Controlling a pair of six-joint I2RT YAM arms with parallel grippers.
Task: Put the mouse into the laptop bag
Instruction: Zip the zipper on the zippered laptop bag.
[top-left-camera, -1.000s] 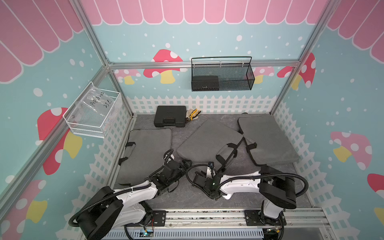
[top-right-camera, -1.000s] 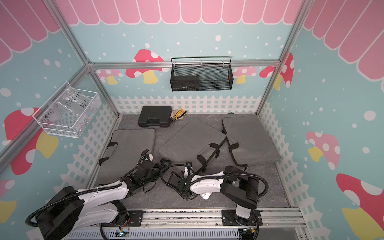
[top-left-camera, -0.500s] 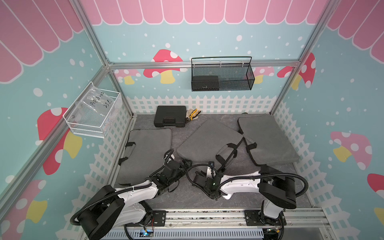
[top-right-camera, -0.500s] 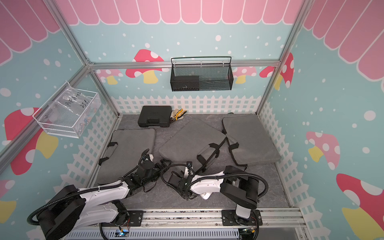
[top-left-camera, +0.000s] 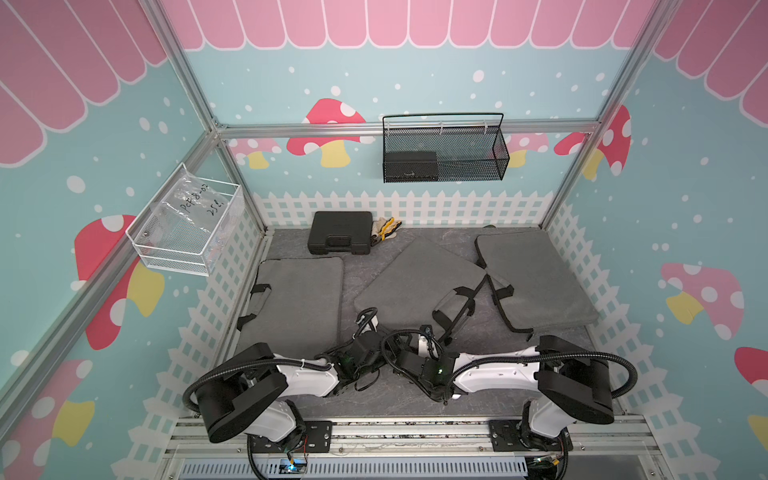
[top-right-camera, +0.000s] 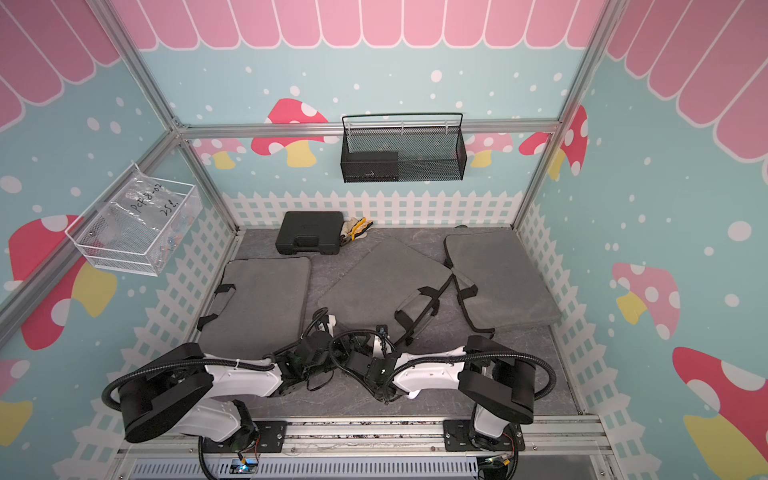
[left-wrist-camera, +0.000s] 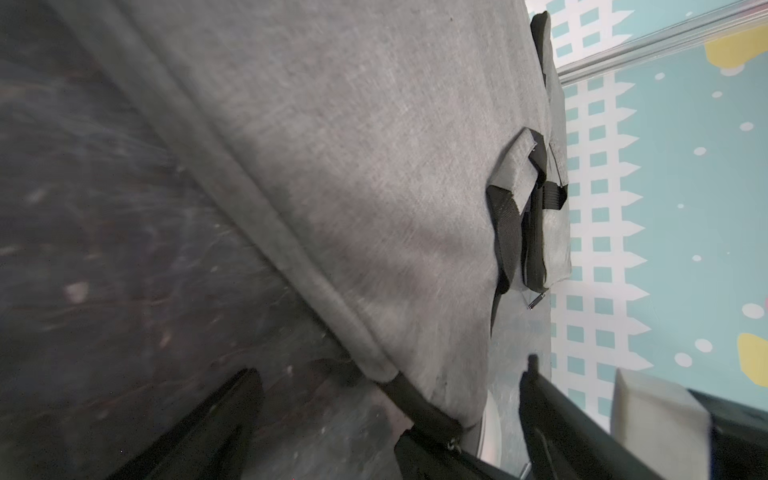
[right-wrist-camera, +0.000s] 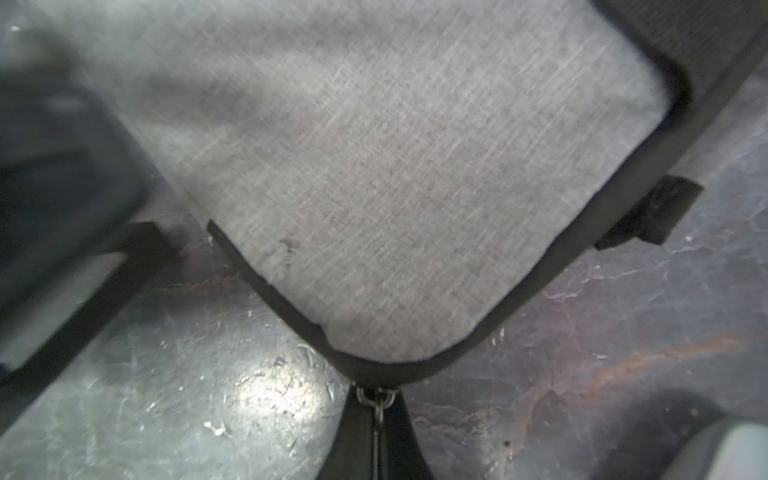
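Observation:
Three grey laptop bags lie flat on the dark floor; the middle laptop bag (top-left-camera: 415, 278) sits at an angle, its near corner (right-wrist-camera: 374, 232) edged by a black zipper. My right gripper (right-wrist-camera: 377, 401) is shut on that corner's metal zipper pull (right-wrist-camera: 378, 409). In a top view it (top-left-camera: 420, 338) sits low at that corner. My left gripper (left-wrist-camera: 386, 386) is open, its fingers (left-wrist-camera: 232, 399) on either side of the same corner without touching it. In a top view it (top-left-camera: 372, 328) lies just left of the right one. The mouse is partly in view.
Another bag (top-left-camera: 295, 307) lies to the left and one (top-left-camera: 536, 278) to the right. A black case (top-left-camera: 340, 237) and a glove (top-left-camera: 386, 227) sit at the back wall. A black mesh basket (top-left-camera: 444, 149) and a white wire basket (top-left-camera: 187, 224) hang on the walls.
My right gripper's jaws have closed onto the zipper pull. That gripper has stayed almost where it was, but my left gripper has moved closer to it.

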